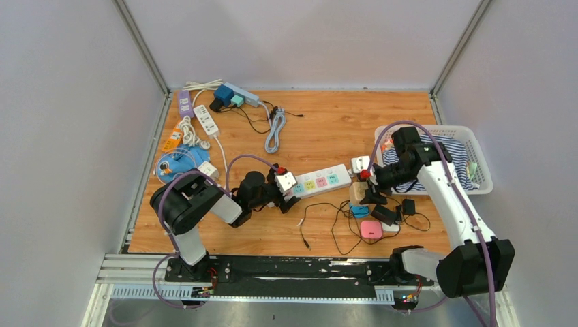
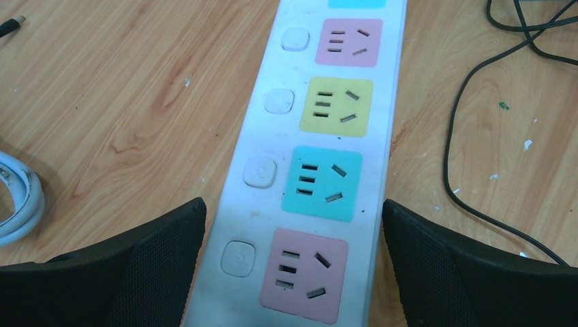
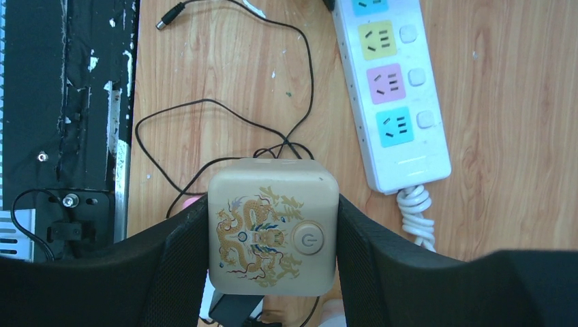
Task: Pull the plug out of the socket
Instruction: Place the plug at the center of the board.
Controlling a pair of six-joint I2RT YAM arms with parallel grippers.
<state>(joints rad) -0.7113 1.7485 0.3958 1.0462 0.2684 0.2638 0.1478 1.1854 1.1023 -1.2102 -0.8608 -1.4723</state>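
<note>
The power strip (image 1: 320, 180) lay across the middle of the tabletop (image 1: 327, 129), its length slanted to the near edge. The left gripper (image 2: 292, 218) straddled the strip's left end with its fingers spread wide on either side, gripping nothing.

The right gripper (image 3: 272, 211) was clamped on the beige cube plug (image 3: 272, 228), one finger against each side face. The plug sat just off the strip's right end, toward the near-right corner, apart from the strip. Every socket visible in the wrist views was empty.

Judged step: extraction appeared complete, with the plug in hand and clear of the socket. The next move would call for carrying the plug away and setting it on bare wood, avoiding the loose black cables (image 1: 327, 218) beneath it.
</note>
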